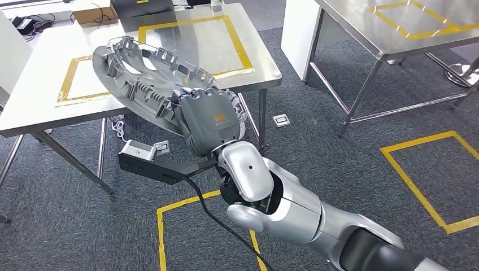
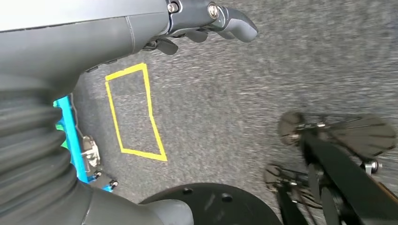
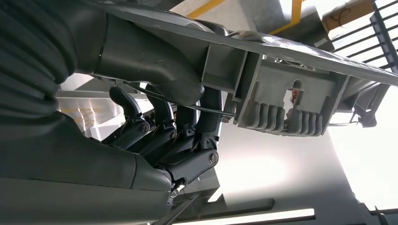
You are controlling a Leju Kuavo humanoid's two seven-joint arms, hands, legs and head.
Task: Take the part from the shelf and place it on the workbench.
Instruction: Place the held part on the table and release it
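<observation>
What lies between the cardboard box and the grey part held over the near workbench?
In the head view, only bare steel workbench top with yellow tape outlines separates the cardboard box from the grey part, gripped by the right robot hand.

The large ribbed grey plastic part point(image 1: 148, 79) is a uniform mid grey. The right hand point(image 1: 210, 116) has a grey cover with a small orange mark and darker fingers point(image 3: 206, 112). The shiny steel counter point(image 1: 51, 107) bears yellow tape rectangles point(image 1: 234, 42). The dark blue-grey speckled carpet floor point(image 1: 339, 164) carries yellow tape squares point(image 2: 136, 115).
</observation>
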